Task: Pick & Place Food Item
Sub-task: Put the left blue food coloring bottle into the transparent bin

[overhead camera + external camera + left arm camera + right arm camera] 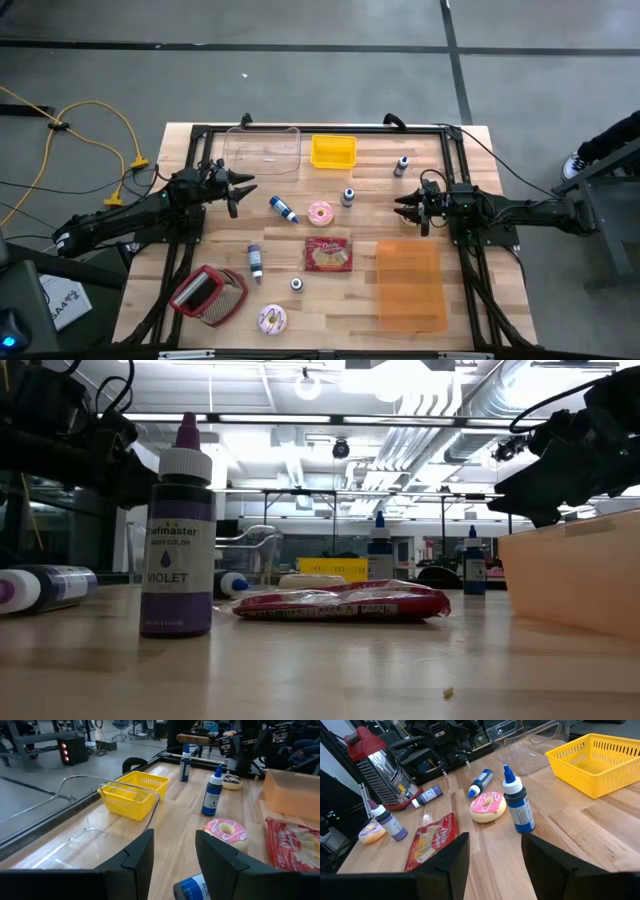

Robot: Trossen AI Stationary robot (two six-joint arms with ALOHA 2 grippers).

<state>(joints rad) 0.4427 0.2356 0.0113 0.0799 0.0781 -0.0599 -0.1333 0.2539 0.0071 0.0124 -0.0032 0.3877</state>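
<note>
- Left pincer (243,192) hovers over the bench (470,300) at its left side, just in front of the clear plastic bin (264,150); fingers part-way apart with nothing between them — the left wrist view shows bare gap and wood
- Below it, toward the near left corner, a red-framed grater (208,296) stands upright; a pink-and-white frosted donut (272,319) sits just beside it, untouched
- A purple bottle (255,261) lies flat between grater and centre; a blue bottle (284,209) lies flat near the left pincer's tip
- Centre: pink-frosted donut (320,213) rests on the wood, free of both pincers; this looks the likeliest food item, sitting between the two arms
- Directly in front of it, a red snack packet (329,254) lies flat — also food, also not picked
- Back centre: yellow basket (333,151), nothing in it as far as the wrist views show
- Upright blue bottle (348,196) stands just right of the pink donut; another dark bottle (402,166) stands farther back
- Right pincer (407,208) hangs over the bench right of centre, pointed at the donut; fingers apart, holding nothing
- Orange bin (410,284) at right front, appears to hold nothing
- Progress, as judged: no food gripped or lifted, none in any container; approach, grasp, carry and release all remain
</note>
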